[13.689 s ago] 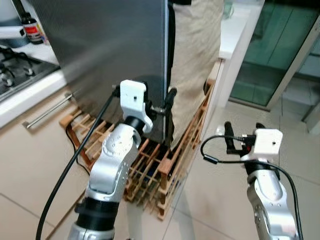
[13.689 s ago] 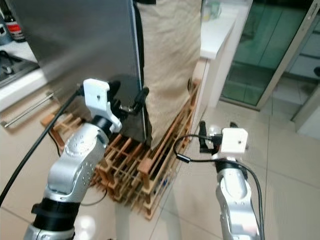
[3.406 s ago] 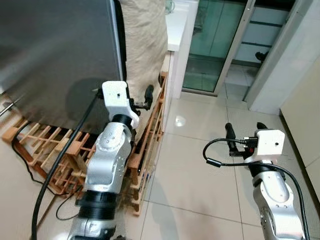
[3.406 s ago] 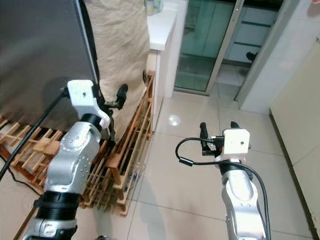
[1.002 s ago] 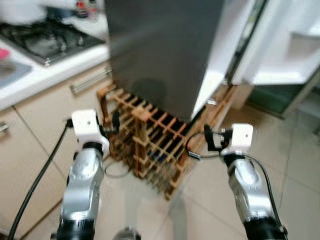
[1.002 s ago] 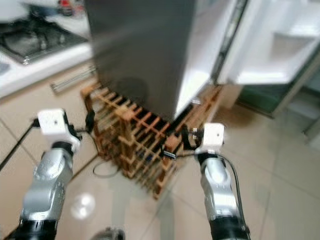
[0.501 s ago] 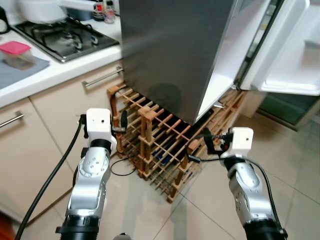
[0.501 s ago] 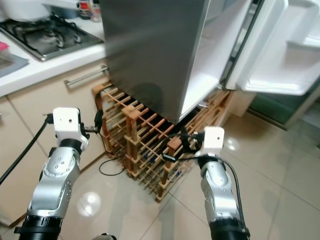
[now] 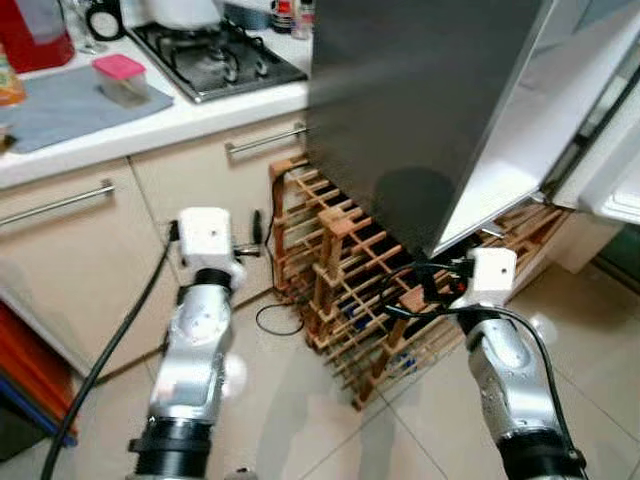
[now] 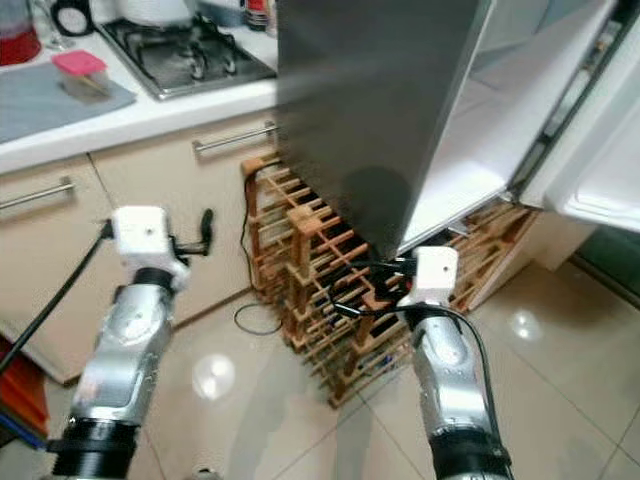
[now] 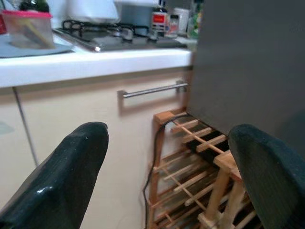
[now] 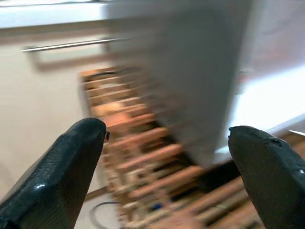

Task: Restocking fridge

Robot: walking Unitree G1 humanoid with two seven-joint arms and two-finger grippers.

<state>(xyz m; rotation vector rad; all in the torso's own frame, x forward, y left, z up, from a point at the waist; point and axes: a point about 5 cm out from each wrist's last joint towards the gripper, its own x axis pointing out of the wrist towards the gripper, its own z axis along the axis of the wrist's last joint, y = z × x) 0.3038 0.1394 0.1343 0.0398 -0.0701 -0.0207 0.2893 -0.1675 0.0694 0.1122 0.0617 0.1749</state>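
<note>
Fridge with dark steel side ahead, door swung wide on the right, wooden rack at its foot, left gripper spread and empty facing the cabinet handle, right gripper spread near the rack, bottle labels too blurred to read

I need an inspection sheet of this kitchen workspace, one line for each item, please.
Surface: white counter with a grey mat; glossy tiled floor.
Job's things: fridge with its door open; orange drink bottle partly seen on the counter.
Clutter: pink-lidded box on the mat; wooden rack under the fridge.
Grippers: left gripper open, empty; right gripper open, empty, near the rack.
Cables: black cord on the floor by the rack.
Surroundings: gas stove, beige drawers.
</note>
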